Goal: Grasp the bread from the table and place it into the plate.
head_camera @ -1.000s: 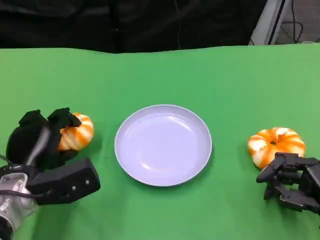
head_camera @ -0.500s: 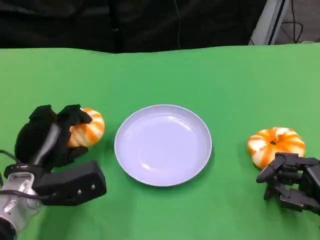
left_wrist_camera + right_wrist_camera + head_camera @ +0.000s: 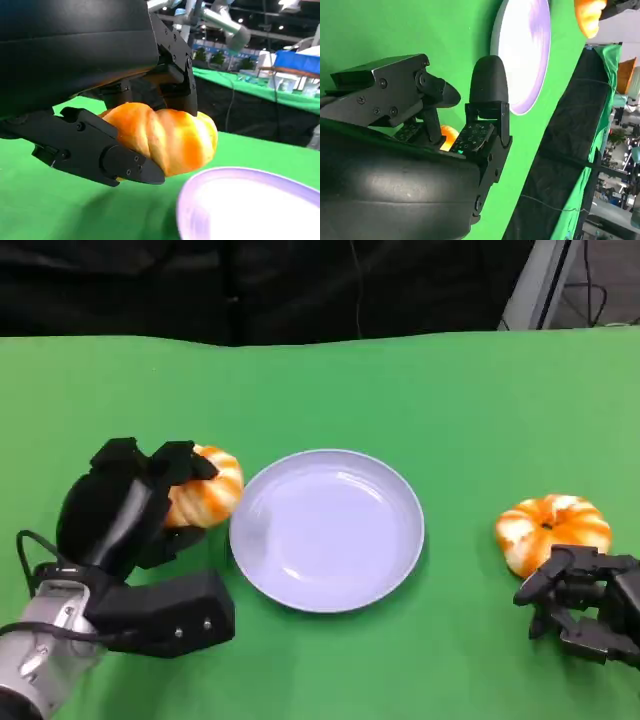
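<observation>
Beside the plate (image 3: 326, 530), left hand (image 3: 125, 508) grips bread (image 3: 205, 490); right hand (image 3: 585, 605) curled empty.

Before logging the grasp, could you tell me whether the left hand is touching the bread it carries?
Touching. The left wrist view shows the left hand with black fingers pressed against the bread from both sides, lifted beside the plate.
</observation>
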Robot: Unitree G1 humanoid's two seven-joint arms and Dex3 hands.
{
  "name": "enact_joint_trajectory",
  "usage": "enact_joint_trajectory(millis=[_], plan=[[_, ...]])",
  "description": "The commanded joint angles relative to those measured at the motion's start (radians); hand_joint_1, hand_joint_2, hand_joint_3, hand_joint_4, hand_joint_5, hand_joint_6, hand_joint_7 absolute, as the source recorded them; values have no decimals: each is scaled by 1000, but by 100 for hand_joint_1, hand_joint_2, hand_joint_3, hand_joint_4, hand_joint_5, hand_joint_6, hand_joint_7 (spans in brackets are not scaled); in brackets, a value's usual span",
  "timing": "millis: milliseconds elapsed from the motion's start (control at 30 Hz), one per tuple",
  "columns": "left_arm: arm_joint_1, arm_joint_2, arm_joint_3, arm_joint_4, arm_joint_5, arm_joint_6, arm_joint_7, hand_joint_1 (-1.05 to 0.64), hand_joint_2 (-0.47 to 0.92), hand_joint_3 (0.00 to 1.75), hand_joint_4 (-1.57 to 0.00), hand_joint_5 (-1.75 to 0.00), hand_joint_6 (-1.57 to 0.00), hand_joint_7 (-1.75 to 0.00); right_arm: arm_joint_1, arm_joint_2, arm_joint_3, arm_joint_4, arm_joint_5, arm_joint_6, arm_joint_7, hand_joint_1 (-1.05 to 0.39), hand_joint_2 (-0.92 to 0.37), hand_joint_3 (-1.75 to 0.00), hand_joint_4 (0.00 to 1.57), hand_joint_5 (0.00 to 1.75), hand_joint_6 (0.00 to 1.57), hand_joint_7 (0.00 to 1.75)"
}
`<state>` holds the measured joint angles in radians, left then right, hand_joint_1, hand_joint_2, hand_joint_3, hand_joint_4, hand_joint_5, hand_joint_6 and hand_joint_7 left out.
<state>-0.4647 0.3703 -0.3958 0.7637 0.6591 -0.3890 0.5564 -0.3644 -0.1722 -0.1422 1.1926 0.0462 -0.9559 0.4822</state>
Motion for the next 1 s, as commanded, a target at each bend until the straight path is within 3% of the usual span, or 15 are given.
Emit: enact_joint_trajectory(millis=[33,467,1000], plan=[[32,6,13,-57,3,12,-19,-14,92,34,-37,-165,-58,-112,3,-22,-9,1,10,4,0,9,-76,-76,90,139,94,103],[55,-11,5,-148,19,-10,-35,-14,92,42,-36,-167,-55,-118,4,-20,-9,0,9,-2,-3,8,-74,-79,90,139,93,102],[64,-39,3,-197,40,-26,-86,-16,92,39,-41,-160,-61,-109,3,-17,-13,-2,20,-7,6,10,-76,-76,89,139,94,99]])
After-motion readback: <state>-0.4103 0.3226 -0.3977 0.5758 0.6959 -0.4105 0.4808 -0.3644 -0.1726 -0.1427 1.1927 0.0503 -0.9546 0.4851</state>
